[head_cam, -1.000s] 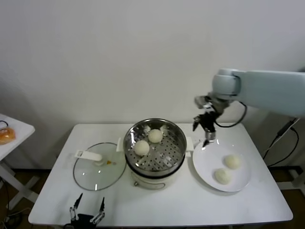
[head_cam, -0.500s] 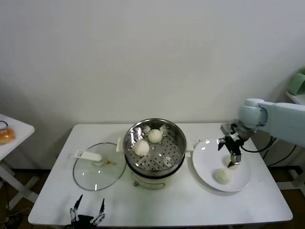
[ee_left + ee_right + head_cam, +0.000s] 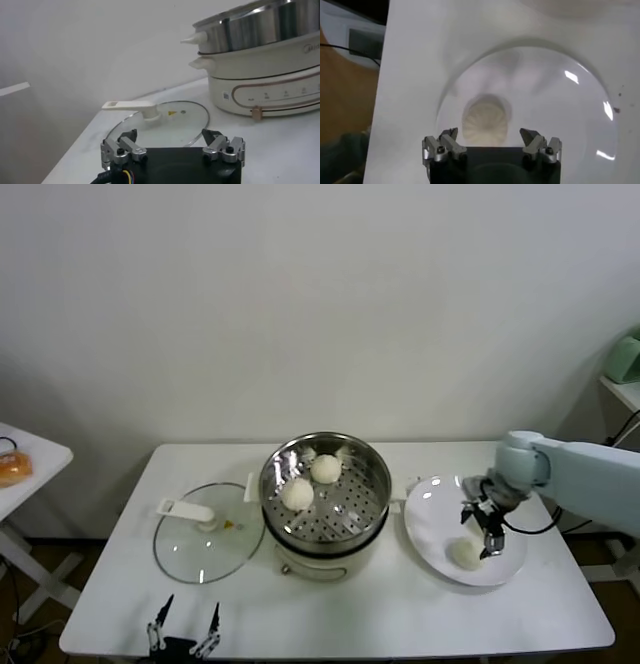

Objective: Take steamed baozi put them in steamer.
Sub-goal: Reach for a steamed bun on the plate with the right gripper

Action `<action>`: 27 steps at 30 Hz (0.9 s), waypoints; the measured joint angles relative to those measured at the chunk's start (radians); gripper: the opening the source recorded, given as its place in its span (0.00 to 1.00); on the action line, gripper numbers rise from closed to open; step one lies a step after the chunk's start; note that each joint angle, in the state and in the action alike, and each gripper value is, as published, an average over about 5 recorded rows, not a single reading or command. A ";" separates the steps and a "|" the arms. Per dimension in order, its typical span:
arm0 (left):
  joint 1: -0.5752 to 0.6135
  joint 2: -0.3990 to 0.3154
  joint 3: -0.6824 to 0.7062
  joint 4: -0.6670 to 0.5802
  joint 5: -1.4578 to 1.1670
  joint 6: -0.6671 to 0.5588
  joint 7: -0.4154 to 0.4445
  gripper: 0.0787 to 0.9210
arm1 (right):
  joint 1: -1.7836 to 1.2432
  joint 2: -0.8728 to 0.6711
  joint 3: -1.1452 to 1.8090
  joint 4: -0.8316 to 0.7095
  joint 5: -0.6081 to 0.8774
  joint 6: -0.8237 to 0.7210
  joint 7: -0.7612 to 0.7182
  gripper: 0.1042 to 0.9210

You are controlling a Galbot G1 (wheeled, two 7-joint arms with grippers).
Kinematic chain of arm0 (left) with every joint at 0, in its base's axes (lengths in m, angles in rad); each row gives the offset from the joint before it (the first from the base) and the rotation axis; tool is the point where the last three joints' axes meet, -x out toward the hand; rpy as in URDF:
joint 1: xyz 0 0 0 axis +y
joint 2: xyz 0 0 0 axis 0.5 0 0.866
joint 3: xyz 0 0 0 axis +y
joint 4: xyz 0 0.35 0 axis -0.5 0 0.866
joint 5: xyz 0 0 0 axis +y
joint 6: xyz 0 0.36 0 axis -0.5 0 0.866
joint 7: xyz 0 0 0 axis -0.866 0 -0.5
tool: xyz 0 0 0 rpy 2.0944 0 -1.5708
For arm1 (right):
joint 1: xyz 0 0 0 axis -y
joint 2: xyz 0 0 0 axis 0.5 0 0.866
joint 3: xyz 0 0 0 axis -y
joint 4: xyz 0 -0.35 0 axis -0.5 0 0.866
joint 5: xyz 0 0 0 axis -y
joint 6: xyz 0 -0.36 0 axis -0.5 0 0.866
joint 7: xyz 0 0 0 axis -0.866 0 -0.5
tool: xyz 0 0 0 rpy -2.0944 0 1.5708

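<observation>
Right gripper [image 3: 485,534] moved from steamer [image 3: 326,484] side down over plate [image 3: 430,529], jaws open above bun [image 3: 485,121]. Two buns [image 3: 311,481] sat in steamer. Left gripper [image 3: 172,146] idle, open, near lid [image 3: 200,549].

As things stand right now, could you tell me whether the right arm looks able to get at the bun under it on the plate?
Probably yes. The right gripper hangs with its jaws open just above that steamed baozi on the white plate, and nothing lies between them.
</observation>
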 measured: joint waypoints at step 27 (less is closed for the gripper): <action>0.002 0.003 -0.008 0.000 0.008 0.000 -0.002 0.88 | -0.145 0.017 0.113 -0.056 -0.053 -0.017 0.017 0.69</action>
